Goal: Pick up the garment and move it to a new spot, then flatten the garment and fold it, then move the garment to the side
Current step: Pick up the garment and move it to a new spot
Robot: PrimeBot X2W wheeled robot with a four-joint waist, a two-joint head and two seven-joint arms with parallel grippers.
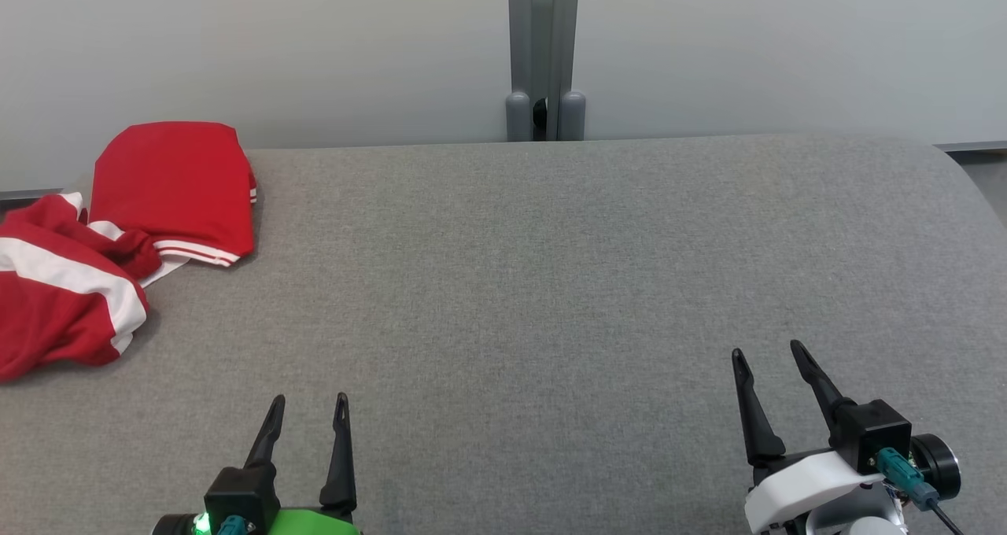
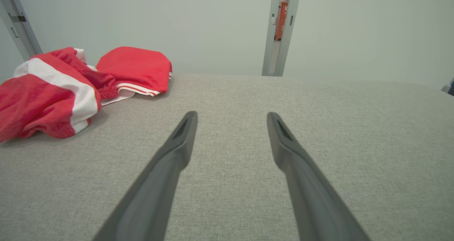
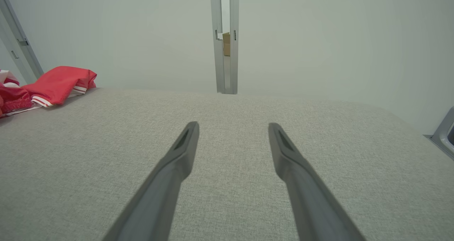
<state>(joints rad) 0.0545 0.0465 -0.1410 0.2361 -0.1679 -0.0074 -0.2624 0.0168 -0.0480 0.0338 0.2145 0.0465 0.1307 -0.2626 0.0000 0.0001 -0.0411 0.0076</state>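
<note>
**Garment untouched, far left**

The crumpled red-and-white garment [image 1: 55, 307] lies at the table's [image 1: 551, 283] left edge, touching a folded red piece [image 1: 173, 185]; left gripper [image 1: 309, 399] and right gripper [image 1: 767, 350] hang spread, empty; best pinch a thick fold, clear of the neighbour.

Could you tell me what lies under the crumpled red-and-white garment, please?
The grey cloth tabletop and, seemingly, an edge of the folded red piece. The garment covers anything else beneath it.
</note>
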